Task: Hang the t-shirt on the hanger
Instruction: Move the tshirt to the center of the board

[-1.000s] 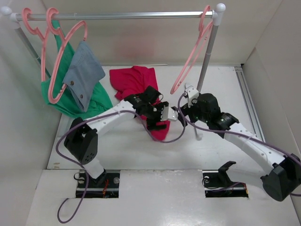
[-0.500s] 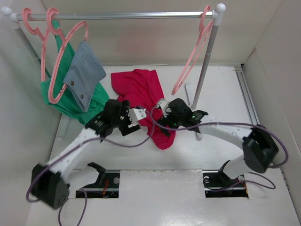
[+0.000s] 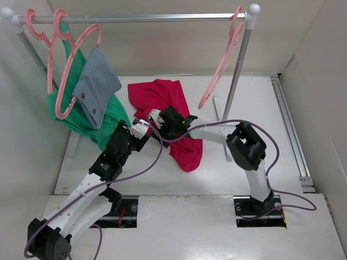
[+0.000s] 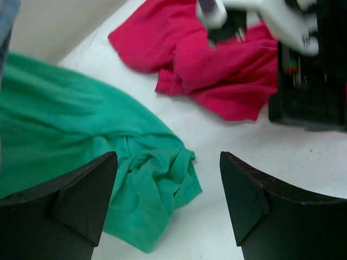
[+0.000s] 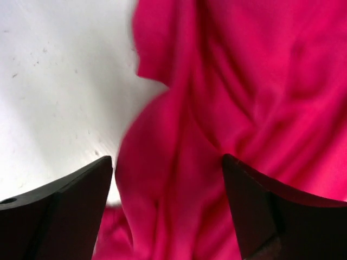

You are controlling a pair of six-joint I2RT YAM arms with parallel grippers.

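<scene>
T-shirt (image 3: 161, 96): crumpled in a heap on the table (image 3: 260, 108), below the middle of the rail (image 3: 152, 18), not on any hanger.

Hanger (image 3: 219, 73): bare, hooked at the right end of the rail and hanging at a slant beside the post.

Right gripper (image 5: 167, 160): below mid-rail, directly over the red cloth. Its jaws are spread and the folds between them are not pinched.

Left gripper (image 4: 167, 157): below the rail, left of its middle. Its jaws are spread with nothing between them, over the hem of the green garment (image 4: 81, 162) and bare table.

The green garment and a grey-blue cloth (image 3: 95, 84) hang on pink hangers at the rail's left end.
</scene>
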